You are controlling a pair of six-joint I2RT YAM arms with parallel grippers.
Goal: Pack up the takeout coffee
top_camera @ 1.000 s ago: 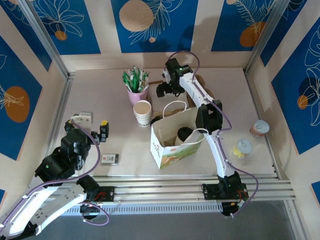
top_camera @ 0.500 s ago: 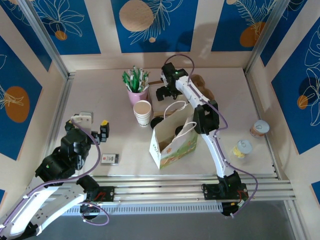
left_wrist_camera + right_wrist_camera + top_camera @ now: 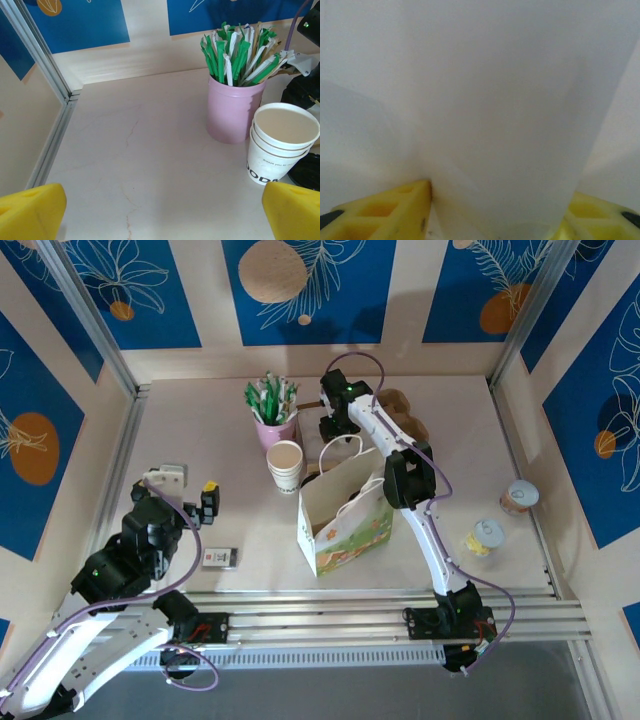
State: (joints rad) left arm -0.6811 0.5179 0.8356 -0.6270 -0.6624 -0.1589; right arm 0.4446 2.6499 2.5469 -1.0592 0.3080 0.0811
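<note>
White paper, seemingly in the tray behind the paper bag (image 3: 345, 525), lay between the right gripper's closing fingers; the left gripper (image 3: 160, 220) hung spread wide. We judged the takeout coffee hidden inside the bag, packing nearly done.

Stacked cups (image 3: 285, 466) stand before stick cup (image 3: 272, 410), left of bag (image 3: 345, 520).
</note>
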